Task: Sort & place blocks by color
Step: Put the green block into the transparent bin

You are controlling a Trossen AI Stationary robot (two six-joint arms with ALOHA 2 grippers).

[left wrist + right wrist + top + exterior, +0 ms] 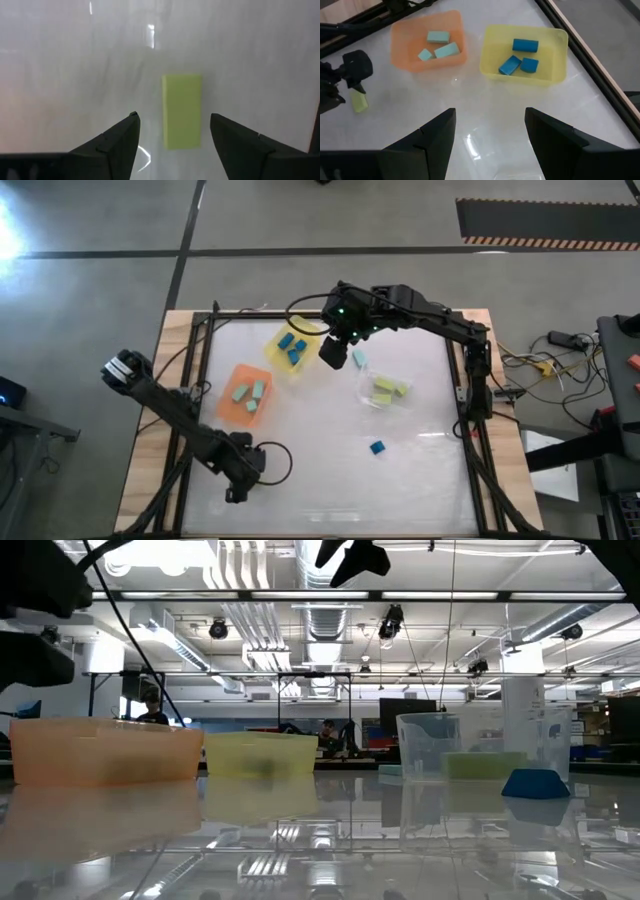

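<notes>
Left hand [172,132] sits low at the near left of the desk [330,480], fingers spread and gripping nothing, with a yellow-green block [182,111] lying flat between them. If we close off-centre it could skid on the slick top or twist out.

Orange bin [427,42] has three teal blocks [438,36], yellow bin [524,52] three blue blocks [525,45].

Right hand [490,130] hovers by the yellow bin, released and empty; dropping down carelessly could knock that bin or the clear dish [385,392].

One blue block [377,447] sits alone near right and is easy to miss.
</notes>
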